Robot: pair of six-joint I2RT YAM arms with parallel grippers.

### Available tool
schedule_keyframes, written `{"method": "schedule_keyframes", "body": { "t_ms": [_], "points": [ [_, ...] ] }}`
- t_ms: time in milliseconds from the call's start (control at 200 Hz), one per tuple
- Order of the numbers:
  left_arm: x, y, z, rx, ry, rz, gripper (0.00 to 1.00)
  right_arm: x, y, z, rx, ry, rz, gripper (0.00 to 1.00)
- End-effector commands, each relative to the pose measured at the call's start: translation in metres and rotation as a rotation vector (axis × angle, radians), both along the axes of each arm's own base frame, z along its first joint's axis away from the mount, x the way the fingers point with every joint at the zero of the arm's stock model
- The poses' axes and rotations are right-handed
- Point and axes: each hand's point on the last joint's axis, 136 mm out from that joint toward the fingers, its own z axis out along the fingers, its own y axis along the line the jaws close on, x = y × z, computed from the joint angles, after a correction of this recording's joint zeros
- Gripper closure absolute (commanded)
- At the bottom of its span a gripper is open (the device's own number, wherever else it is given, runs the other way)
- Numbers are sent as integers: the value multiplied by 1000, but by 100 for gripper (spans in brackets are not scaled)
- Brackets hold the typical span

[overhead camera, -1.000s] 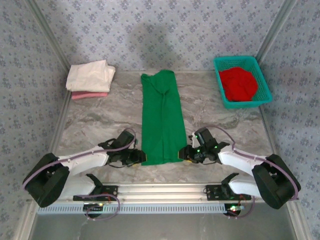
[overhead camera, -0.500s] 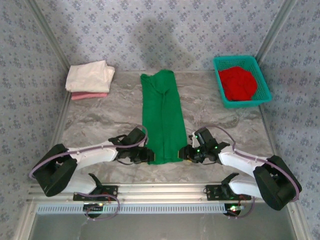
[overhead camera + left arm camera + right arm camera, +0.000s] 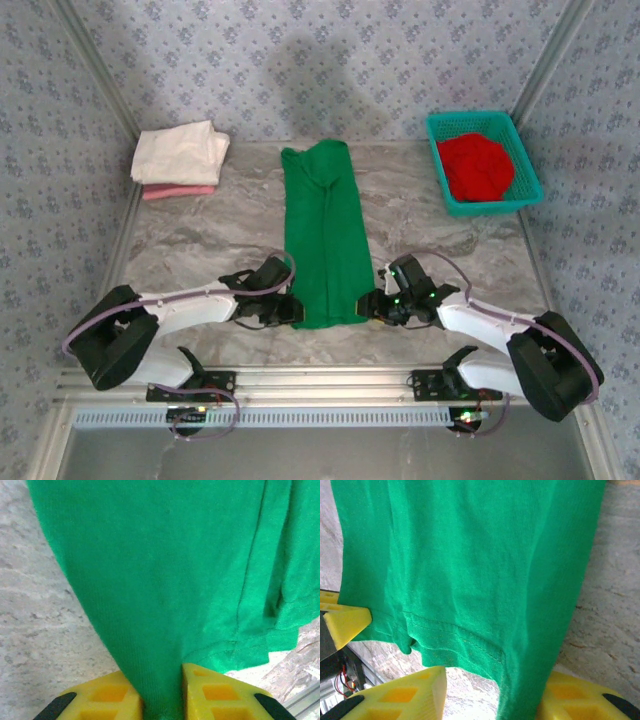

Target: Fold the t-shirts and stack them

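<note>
A bright green t-shirt (image 3: pixel 322 235), folded into a long strip, lies down the middle of the table. My left gripper (image 3: pixel 292 311) is at its near left corner, closing on the green cloth (image 3: pixel 165 605) between the yellow fingers (image 3: pixel 215 692). My right gripper (image 3: pixel 368 307) is at the near right corner and stands open; the hem (image 3: pixel 470 640) hangs between its spread fingers (image 3: pixel 402 695), close to the right one. A cream-white t-shirt (image 3: pixel 181 150) lies folded on a pink t-shirt (image 3: pixel 178 191) at the back left. A red t-shirt (image 3: pixel 476 167) is bunched in the basket.
The teal mesh basket (image 3: pixel 532 180) stands at the back right by the wall. Patterned walls close in the table on three sides. A metal rail (image 3: pixel 320 380) runs along the near edge between the arm bases.
My left gripper has slid right to the green shirt's near left corner and is closing on it. The right gripper has stayed at the near right corner.
</note>
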Motion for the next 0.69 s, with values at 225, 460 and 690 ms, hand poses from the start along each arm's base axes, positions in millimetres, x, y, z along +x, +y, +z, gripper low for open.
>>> {"method": "schedule_keyframes", "body": {
  "t_ms": [225,460,690],
  "points": [
    [5,29,-7,66,-21,60,88,9,-7,1,-66,1,-33,48],
    [9,36,-9,58,-38,87,93,16,6,6,-28,-4,-8,79],
    [14,32,4,36,-72,80,100,7,36,19,-8,-22,85,100]
  ]
}}
